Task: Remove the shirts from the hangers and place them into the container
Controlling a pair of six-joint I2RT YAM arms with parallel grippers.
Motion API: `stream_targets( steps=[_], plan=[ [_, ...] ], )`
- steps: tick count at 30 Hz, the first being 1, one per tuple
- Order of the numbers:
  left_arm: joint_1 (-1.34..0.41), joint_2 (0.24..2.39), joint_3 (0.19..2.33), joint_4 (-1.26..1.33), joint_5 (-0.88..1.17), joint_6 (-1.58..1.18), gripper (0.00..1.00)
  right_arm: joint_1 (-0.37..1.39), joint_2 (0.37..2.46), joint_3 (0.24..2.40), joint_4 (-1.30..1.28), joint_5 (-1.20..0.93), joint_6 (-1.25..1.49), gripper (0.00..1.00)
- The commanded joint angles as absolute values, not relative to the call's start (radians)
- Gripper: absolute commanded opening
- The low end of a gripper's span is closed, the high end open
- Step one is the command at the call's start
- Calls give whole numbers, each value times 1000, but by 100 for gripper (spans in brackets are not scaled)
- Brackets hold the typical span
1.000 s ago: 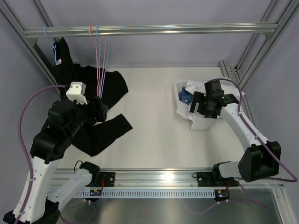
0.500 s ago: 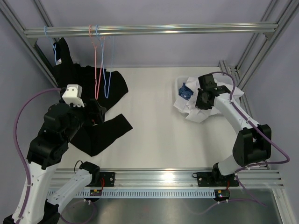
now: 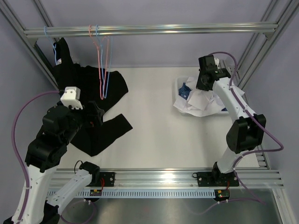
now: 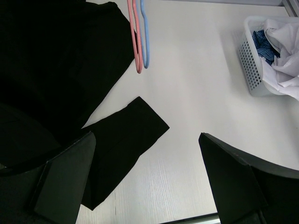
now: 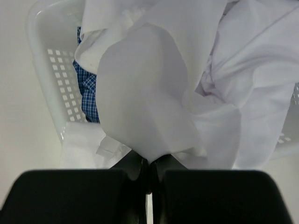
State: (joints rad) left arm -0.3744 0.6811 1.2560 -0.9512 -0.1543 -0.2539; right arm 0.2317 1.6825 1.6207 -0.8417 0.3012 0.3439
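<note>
**Right claw pinches the white shirt above the basket; left claw gapes over the black one**

The right claw [image 5: 148,171] is closed tight, its two fingers pressed together on a fold of the white shirt [image 5: 154,93]. The cloth hangs from that pinch and falls in loose heaps into the basket [image 5: 50,70]. Part of it spills over the basket's near rim onto the table [image 3: 154,121]. The blue checked shirt [image 5: 88,95] lies inside the basket, against its perforated wall and half under the white cloth.

The left claw [image 4: 145,154] stands spread as wide as it goes and grips nothing. It hangs above the black shirt [image 4: 56,60], which lies spread over the left part of the table with one sleeve stretched out toward the middle. The shirt's upper part climbs toward the left end of the rail [image 3: 163,30].

A pink hanger [image 4: 137,46] and a light blue hanger [image 4: 145,42] hang bare from the rail, side by side. Their lower ends dangle just beside the black shirt's edge.
</note>
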Motion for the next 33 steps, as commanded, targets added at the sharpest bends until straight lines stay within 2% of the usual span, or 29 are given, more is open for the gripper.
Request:
stream_targets(
  steps=[1,6,9,12,13,18,19,20,23,28,33],
  plan=[
    [-371,673,1269,-939,-172,-255,99,193,1796,1678,-812,296,350,0],
    [-371,669,1266,-950,-175,-261,99,140,1991,1700,-801,197,383,0],
    [-371,663,1264,-951,-179,-265,99,103,2092,1710,-845,91,408,4],
    [-371,661,1261,-946,-181,-268,99,87,2102,1669,-838,63,419,11],
    [-371,663,1256,-943,-179,-268,99,84,2092,1660,-836,60,417,19],
    [-371,669,1253,-934,-164,-275,99,86,1932,1652,-836,58,385,43],
    [-371,670,1255,-930,-163,-275,99,87,1889,1645,-824,46,373,56],
    [-371,670,1255,-927,-163,-275,99,92,1820,1647,-819,37,361,62],
    [-371,676,1253,-911,-160,-273,99,124,1737,1689,-856,23,301,72],
    [-371,695,1250,-891,-141,-272,99,245,1660,1658,-847,-58,187,73],
    [-371,706,1247,-879,-133,-270,99,359,1660,1594,-833,-38,108,74]
  ],
)
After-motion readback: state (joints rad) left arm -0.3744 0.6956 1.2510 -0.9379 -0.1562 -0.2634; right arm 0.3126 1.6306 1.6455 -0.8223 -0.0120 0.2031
